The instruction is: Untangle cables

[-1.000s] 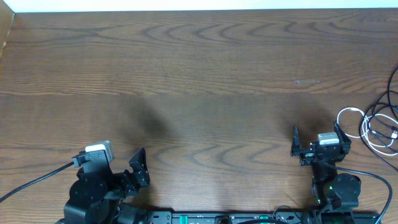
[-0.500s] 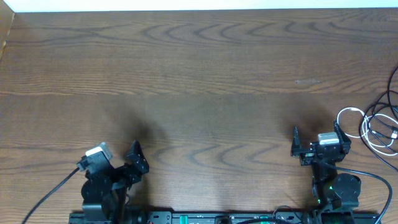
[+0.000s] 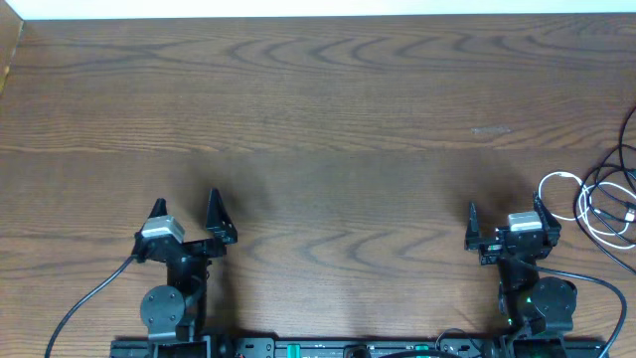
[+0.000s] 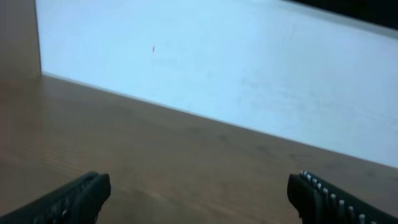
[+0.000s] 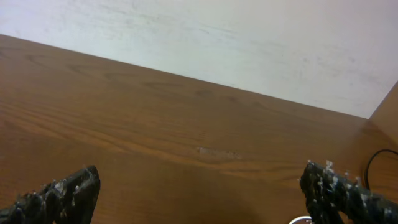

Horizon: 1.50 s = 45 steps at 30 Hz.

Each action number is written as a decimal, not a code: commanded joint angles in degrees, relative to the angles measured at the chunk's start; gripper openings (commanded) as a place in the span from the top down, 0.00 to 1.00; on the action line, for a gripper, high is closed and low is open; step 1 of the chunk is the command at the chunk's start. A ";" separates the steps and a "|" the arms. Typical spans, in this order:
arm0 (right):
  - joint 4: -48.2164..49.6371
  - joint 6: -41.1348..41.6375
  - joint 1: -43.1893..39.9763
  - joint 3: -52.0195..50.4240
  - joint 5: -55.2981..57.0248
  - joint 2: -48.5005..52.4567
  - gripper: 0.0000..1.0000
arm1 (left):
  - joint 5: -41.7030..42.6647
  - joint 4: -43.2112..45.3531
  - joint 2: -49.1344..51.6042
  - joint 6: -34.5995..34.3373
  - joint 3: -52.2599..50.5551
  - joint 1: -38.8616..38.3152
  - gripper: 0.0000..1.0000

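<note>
The cables (image 3: pixel 604 202) lie in loose loops at the table's right edge: a white cord (image 3: pixel 566 199) and black cords (image 3: pixel 621 164) crossing it. My right gripper (image 3: pixel 505 211) is open and empty, just left of the cables. In the right wrist view its fingers (image 5: pixel 199 190) are wide apart, with a black cord's arc (image 5: pixel 372 163) at the far right. My left gripper (image 3: pixel 185 207) is open and empty near the front left of the table, far from the cables. In the left wrist view its fingers (image 4: pixel 199 193) are spread over bare wood.
The wooden table (image 3: pixel 318 119) ends at a white wall along the back. A thick black arm wire (image 3: pixel 84 298) runs from the left arm's wrist toward the front left corner. Another arm wire (image 3: pixel 596 283) curves by the right base.
My left arm has swung upright and its gripper now points toward the back of the table with fingers spread. The right arm and the cables have not moved.
</note>
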 commanded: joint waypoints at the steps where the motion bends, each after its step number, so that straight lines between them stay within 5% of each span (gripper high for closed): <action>1: -0.26 -0.39 0.70 -0.09 0.28 -0.42 0.01 | 0.46 6.95 -0.48 6.36 -3.87 0.24 0.03; 6: -0.26 -0.39 0.70 -0.09 0.28 -0.42 0.01 | 0.50 4.39 -0.48 13.97 -3.87 0.24 0.03; 12: -0.26 -0.39 0.70 -0.09 0.28 -0.42 0.01 | 0.48 -7.34 -0.48 14.71 -3.87 0.24 0.03; 45: -0.26 -0.39 0.70 -0.09 0.28 -0.42 0.01 | 0.48 -7.21 -0.33 14.45 -3.87 0.24 0.03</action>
